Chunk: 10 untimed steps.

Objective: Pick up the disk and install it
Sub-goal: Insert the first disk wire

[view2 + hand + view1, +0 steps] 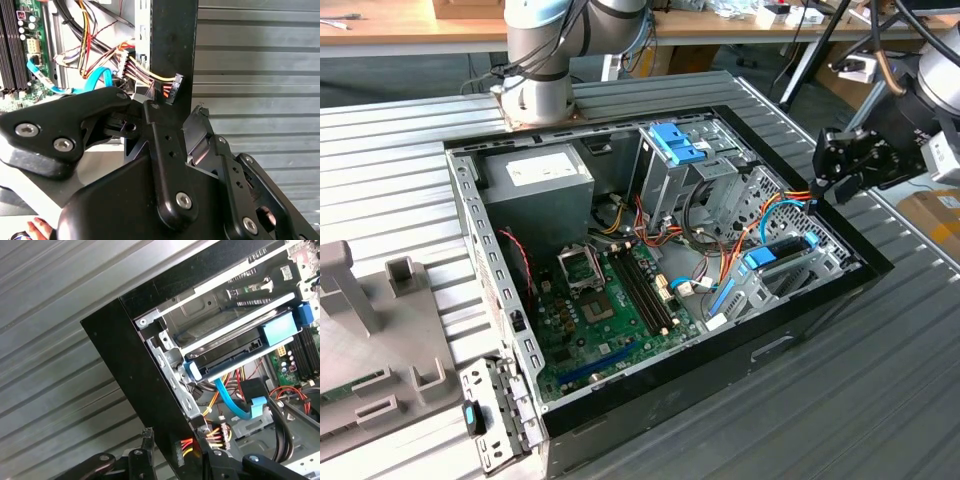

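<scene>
A black rectangular metal computer case (720, 385) lies on a pale silver-grey counter (390, 170) patterned with parallel ridges. Its green circuit board (610, 330) carries black memory slots. The slim disk (235, 349) is dark grey in a bright blue plastic frame. A bright blue plastic clip (677, 143) tops a silver metal cage. A wire bundle (220, 432) mixes orange, yellow, red and black. A flat cable (232, 405) is light blue. The fingers (146, 440) are matte black.

Black jaws, silver screws (184, 201), grey arm (542, 50)
</scene>
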Tool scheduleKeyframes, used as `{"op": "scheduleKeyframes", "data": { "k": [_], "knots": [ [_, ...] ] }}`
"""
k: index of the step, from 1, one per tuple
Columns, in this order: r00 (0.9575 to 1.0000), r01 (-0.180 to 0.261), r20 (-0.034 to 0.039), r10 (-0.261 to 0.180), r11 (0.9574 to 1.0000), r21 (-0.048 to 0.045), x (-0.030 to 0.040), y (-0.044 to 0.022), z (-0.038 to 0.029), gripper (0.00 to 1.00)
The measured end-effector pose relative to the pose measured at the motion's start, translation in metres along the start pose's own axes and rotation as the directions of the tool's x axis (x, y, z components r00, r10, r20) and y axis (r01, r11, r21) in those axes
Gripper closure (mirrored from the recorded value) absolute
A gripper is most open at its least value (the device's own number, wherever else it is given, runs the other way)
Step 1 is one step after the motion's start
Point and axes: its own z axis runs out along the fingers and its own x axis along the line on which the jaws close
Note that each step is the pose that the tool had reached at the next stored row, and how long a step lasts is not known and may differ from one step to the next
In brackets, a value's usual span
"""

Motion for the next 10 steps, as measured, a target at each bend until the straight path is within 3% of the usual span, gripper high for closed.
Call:
{"op": "scheduleKeyframes", "data": {
  "k": [6,7,10],
  "knots": [
    [1.0000,0.000,0.0003,0.000,1.0000,0.0005,0.0001,0.0005,0.0024,0.56],
    [1.0000,0.000,0.0004,0.000,1.0000,0.0007,0.0001,0.0006,0.0024,0.64],
    [1.0000,0.000,0.0005,0.000,1.0000,0.0009,0.0001,0.0006,0.0026,0.71]
  ]
}}
